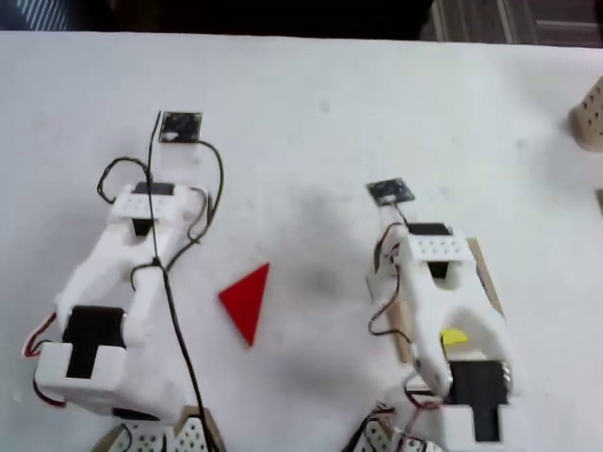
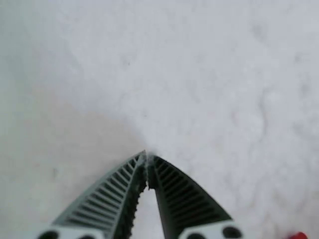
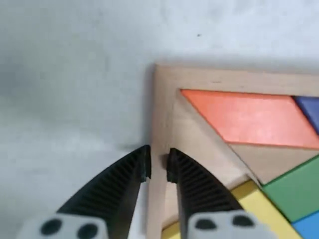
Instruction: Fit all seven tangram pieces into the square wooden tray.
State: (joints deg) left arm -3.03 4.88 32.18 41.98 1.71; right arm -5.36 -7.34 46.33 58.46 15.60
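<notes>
Tangram tray (image 3: 162,79): under your right arm, orange parallelogram (image 3: 249,117) seated.
Red triangle (image 1: 247,299): loose on counter (image 1: 377,113) between arms.
Left fingers (image 2: 109,199): closed, empty.
Right fingers (image 3: 119,184): slightly apart, astride tray rim.

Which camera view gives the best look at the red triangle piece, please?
The high view: the red triangle lies whole and uncovered on the white table. The left wrist view catches just a red sliver of it at the frame's edge, and the right wrist view faces a corner of the wooden tray instead.
</notes>
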